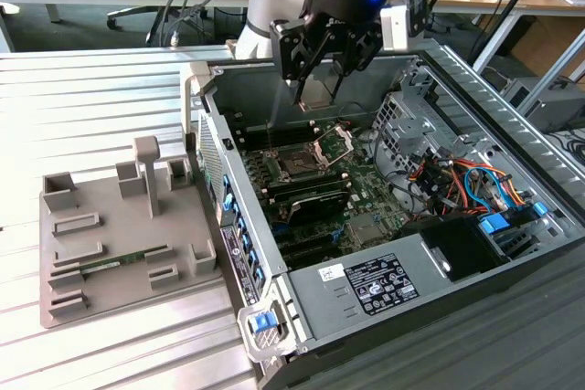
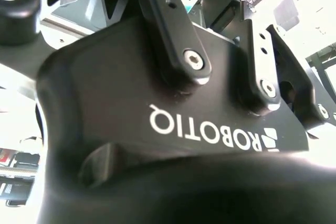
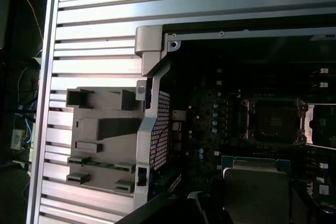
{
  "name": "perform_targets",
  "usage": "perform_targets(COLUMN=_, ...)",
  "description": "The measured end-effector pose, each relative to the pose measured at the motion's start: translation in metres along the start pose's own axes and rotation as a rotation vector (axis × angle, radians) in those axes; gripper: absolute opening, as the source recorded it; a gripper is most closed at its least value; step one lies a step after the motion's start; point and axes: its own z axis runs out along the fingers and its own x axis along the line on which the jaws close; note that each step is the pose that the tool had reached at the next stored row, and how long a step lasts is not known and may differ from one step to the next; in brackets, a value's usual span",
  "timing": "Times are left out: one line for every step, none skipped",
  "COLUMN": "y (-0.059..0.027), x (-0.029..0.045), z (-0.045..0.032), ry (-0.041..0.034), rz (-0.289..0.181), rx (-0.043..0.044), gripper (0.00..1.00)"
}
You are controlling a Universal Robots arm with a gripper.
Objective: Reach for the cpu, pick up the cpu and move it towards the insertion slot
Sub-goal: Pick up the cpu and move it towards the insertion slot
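CPU (image 3: pixel 255 188) sits between the end effector's fingers, pale metal top and thin rim visible close up in the first wrist view, lifted over the motherboard (image 1: pixel 343 194) inside the open PC case (image 1: pixel 366 294). End effector (image 1: pixel 317 89) is closed on the cpu; in the exterior view it hangs above the rear part of the case interior, fingers pointing down, chip seen as a small pale plate between the tips.

Insertion slot (image 1: pixel 297 166) is below and towards the exterior view's left of the end effector, apart from it. Dark square socket, nothing seated in it. Silver clamp frame (image 1: pixel 335 143) is flipped up and open just beside the socket. In the first wrist view the insertion slot (image 3: pixel 274 121) shows near the held chip, not overlapping it.

Grey plastic tray (image 1: pixel 119 235) lies on the ribbed metal worktop (image 1: pixel 82 89) on the exterior view's left, outside the case, touching or nearly touching the case wall. Green memory stick (image 1: pixel 123 262) lies flat in one of its long recesses. Same tray (image 3: pixel 102 145) shows in the first wrist view beside the perforated case wall.

Second wrist view: black end effector body (image 2: pixel 157 103) close up.
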Motion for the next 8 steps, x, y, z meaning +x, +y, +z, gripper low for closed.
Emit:
perform_targets(y=-0.0001, x=-0.0007, z=0.0002, ry=0.0, rz=0.0, rx=0.0, gripper=0.55)
perform_targets(y=-0.0001, x=-0.0017, z=0.0006, ry=0.0, rz=0.0, rx=-0.0001, gripper=0.55)
perform_targets(y=-0.0002, x=-0.0025, z=0.001, ry=0.0, rz=0.0, rx=0.0, gripper=0.55)
perform_targets(y=-0.0003, x=-0.0031, z=0.0012, ry=0.0, rz=0.0, rx=0.0, gripper=0.55)
perform_targets(y=-0.0003, x=-0.0035, z=0.0013, ry=0.0, rz=0.0, rx=0.0, gripper=0.55)
perform_targets(y=-0.0004, x=-0.004, z=0.0015, ry=0.0, rz=0.0, rx=0.0, gripper=0.55)
perform_targets(y=-0.0004, x=-0.0044, z=0.0017, ry=0.0, rz=0.0, rx=0.0, gripper=0.55)
perform_targets(y=-0.0004, x=-0.0048, z=0.0018, ry=0.0, rz=0.0, rx=0.0, gripper=0.55)
